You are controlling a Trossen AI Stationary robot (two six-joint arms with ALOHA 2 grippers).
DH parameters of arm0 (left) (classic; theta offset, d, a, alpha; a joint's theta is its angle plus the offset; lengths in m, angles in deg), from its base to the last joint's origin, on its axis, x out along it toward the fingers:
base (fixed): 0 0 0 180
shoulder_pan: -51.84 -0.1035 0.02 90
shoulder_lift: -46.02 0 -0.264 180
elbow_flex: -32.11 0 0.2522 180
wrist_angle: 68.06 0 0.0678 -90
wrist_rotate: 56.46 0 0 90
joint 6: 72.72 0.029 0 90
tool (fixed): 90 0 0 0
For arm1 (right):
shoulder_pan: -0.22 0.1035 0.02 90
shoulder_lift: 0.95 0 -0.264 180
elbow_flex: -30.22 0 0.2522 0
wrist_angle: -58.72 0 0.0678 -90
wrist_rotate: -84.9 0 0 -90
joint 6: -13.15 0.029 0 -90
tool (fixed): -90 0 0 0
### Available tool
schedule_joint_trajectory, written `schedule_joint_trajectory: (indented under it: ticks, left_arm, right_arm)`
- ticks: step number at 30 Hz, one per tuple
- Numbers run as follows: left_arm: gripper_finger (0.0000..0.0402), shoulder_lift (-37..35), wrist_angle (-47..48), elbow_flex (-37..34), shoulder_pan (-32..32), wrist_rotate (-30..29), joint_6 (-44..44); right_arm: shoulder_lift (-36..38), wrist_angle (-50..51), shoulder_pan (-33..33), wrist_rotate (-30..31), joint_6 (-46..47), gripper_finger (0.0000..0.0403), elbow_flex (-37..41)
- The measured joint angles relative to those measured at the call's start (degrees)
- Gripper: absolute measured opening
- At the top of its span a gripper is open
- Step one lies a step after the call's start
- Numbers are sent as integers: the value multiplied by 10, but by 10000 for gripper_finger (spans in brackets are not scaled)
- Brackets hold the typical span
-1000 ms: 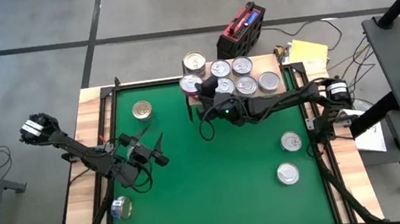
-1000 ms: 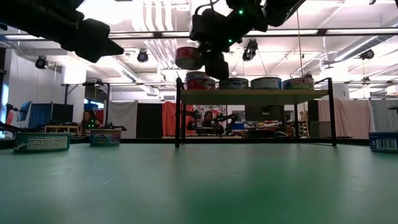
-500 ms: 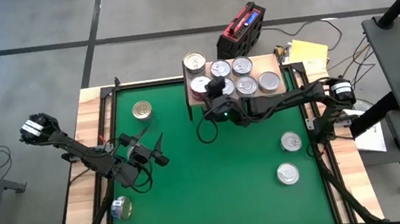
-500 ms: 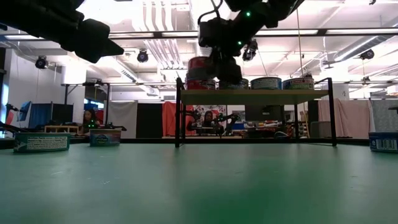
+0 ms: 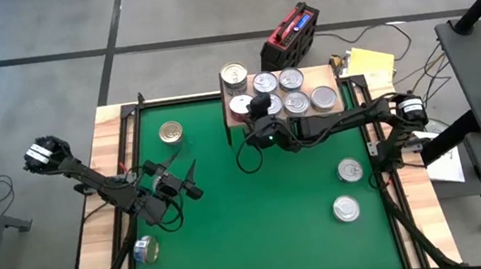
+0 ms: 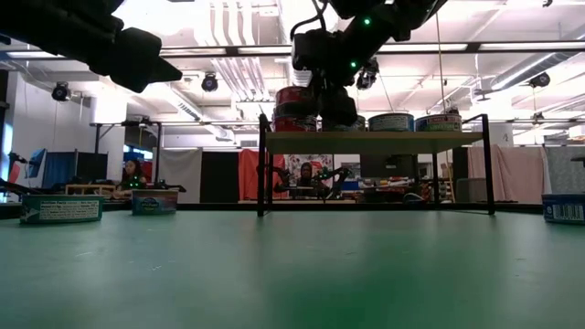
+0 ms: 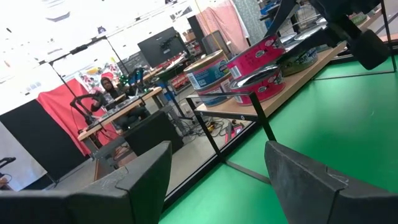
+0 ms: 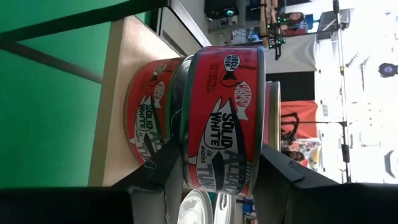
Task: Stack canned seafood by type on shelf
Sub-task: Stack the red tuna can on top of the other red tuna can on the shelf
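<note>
My right gripper (image 5: 252,106) is shut on a red tuna can (image 8: 224,118) at the shelf's (image 6: 375,142) left end. This can sits level right over another red can (image 8: 144,124) that stands on the shelf board (image 8: 121,74). Whether the two cans touch, I cannot tell. Several silver-topped cans (image 5: 294,90) stand beside them on the board. My left gripper (image 5: 193,179) waits open over the mat's left half, its fingers (image 7: 143,180) holding nothing. My right gripper pinches the red can between its two fingers. One finger (image 8: 283,171) lies on the lid's rim (image 8: 263,134) and the other under the base. The fingers come nearly level from the table's front. The can is upright over the lower red can.
Loose cans lie on the green mat: a gold-topped one (image 5: 170,132) at the far left, one on its side (image 5: 146,249) at the near left, two silver-topped ones (image 5: 349,171) (image 5: 346,208) at the right. A red box (image 5: 291,35) stands behind the shelf.
My right gripper has carried the red can toward the table's right and a little down. The can has gone from tilted beyond the shelf's left post to level over the red can on the shelf. It has kept still for the last half second.
</note>
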Motion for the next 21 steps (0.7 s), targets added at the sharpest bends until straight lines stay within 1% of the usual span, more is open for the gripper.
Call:
schedule_joint_trajectory:
  ticks: [8, 15, 21]
  left_arm:
    - [241, 0, 0, 0, 0, 0, 0]
    - [241, 0, 0, 0, 0, 0, 0]
    - [241, 0, 0, 0, 0, 0, 0]
  right_arm:
    - [0, 3, 0, 0, -3, 135, 0]
    - [0, 3, 0, 3, -4, 168, 0]
    - [0, 0, 0, 3, -3, 175, 0]
